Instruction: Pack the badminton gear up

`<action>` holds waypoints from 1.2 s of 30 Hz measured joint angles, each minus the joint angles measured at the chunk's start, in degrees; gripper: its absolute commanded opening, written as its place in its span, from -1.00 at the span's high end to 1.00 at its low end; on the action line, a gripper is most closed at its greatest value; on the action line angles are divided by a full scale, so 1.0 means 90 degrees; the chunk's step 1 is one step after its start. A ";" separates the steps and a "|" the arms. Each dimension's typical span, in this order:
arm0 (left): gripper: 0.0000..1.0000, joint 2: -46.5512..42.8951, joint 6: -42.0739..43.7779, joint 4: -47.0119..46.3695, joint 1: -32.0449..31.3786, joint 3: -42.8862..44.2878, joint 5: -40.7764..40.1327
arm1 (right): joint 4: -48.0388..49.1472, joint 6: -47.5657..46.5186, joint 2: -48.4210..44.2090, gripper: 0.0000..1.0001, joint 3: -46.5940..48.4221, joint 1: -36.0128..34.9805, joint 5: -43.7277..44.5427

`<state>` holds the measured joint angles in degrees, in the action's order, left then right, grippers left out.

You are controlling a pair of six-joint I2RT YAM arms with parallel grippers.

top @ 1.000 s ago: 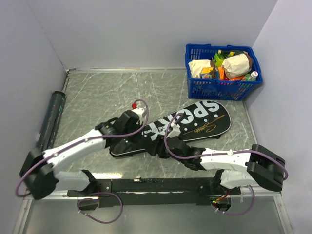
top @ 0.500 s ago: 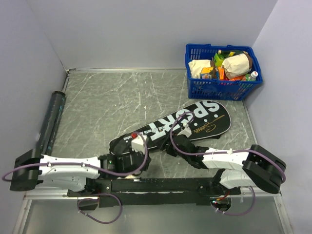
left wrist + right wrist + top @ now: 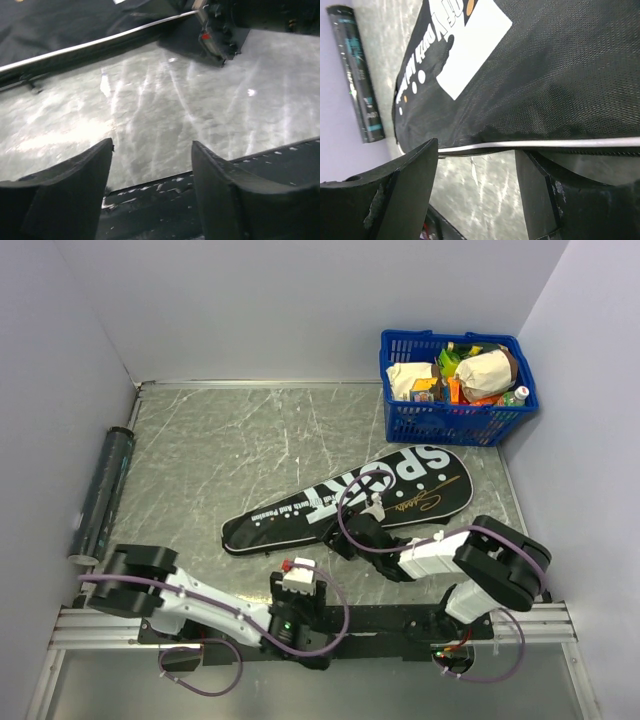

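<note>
The black racket-shaped bag (image 3: 350, 495) lettered "SPORT" lies flat and slanted in the middle of the table. Its white-piped near edge shows in the left wrist view (image 3: 95, 47) and in the right wrist view (image 3: 545, 65). The dark cylindrical tube (image 3: 100, 495) lies along the left wall, apart from both arms, and shows again in the right wrist view (image 3: 357, 75). My right gripper (image 3: 345, 540) (image 3: 477, 145) stands open just short of the bag's near edge, holding nothing. My left gripper (image 3: 298, 585) (image 3: 152, 145) hangs open and empty over the black base rail, well short of the bag.
A blue plastic basket (image 3: 400, 420) full of groceries stands at the back right corner. The black rail (image 3: 380, 618) runs along the near edge under the left fingers. Walls close off the left, back and right sides. The right gripper (image 3: 220, 35) shows in the left wrist view.
My left arm has pulled back from the bag to the near rail and its jaws have opened. The right arm came down slightly, its gripper staying open at the bag's edge.
</note>
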<state>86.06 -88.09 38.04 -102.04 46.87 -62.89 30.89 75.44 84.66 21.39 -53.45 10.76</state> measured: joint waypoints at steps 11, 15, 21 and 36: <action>-0.37 0.0369 -0.2169 0.2227 -0.0376 0.0102 -0.0430 | 0.0799 0.0471 0.0515 -0.38 0.0000 0.0034 -0.0257; -0.34 -0.0614 -0.1768 0.1753 -0.0381 -0.0590 -0.0466 | 0.0879 0.0682 0.0517 -0.38 -0.0078 -0.0078 -0.0245; -0.34 -0.1724 -0.0624 0.0746 -0.0364 -0.1185 -0.0452 | 0.1090 0.1154 0.0508 -0.40 -0.0272 -0.0299 -0.0109; -0.29 -0.3201 0.3315 -0.2793 0.0316 -0.2463 0.0911 | 0.1083 0.1972 0.1044 -0.20 0.0168 -0.0274 0.0427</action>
<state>57.25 -58.26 12.91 -99.20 24.71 -54.70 40.64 93.19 94.06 22.90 -55.92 14.61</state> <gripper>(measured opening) 0.642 0.667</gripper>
